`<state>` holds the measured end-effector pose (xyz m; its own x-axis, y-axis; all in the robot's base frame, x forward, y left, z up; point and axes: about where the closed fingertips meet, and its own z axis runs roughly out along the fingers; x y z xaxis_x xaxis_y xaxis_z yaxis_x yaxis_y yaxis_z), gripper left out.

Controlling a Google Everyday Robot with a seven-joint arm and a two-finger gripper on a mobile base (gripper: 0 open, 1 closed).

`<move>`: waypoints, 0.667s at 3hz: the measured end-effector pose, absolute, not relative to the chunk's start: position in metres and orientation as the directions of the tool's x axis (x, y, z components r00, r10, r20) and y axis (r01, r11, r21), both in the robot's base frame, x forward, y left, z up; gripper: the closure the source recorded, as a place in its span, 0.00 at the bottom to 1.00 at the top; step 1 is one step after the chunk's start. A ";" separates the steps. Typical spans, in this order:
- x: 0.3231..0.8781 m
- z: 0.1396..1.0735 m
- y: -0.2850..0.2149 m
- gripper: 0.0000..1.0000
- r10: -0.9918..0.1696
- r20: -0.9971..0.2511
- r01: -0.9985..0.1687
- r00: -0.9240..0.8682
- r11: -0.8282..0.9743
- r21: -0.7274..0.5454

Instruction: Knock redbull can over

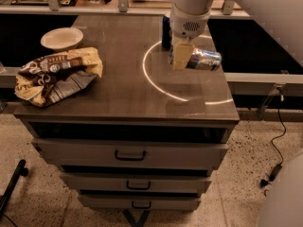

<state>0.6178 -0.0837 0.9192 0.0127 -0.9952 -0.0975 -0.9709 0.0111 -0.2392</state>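
Crumpled snack bag [57,74] lying at left edge of cabinet top [123,96], white bowl [61,38] sitting just behind it. Dark-blue can [166,30] standing upright at far side, partly hidden by arm. Gripper [182,56] hanging tip-down inside light ring [144,72], above surface. It's closed on redbull can. Redbull can [204,59] held sideways in gripper, left end hidden behind it, silver top pointing toward right edge.
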 end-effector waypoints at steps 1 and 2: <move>0.604 0.886 -0.085 0.82 -0.997 -0.082 -0.987 -0.013 0.026 -0.156; 0.589 0.857 -0.087 0.59 -0.998 -0.051 -0.996 -0.036 0.041 -0.085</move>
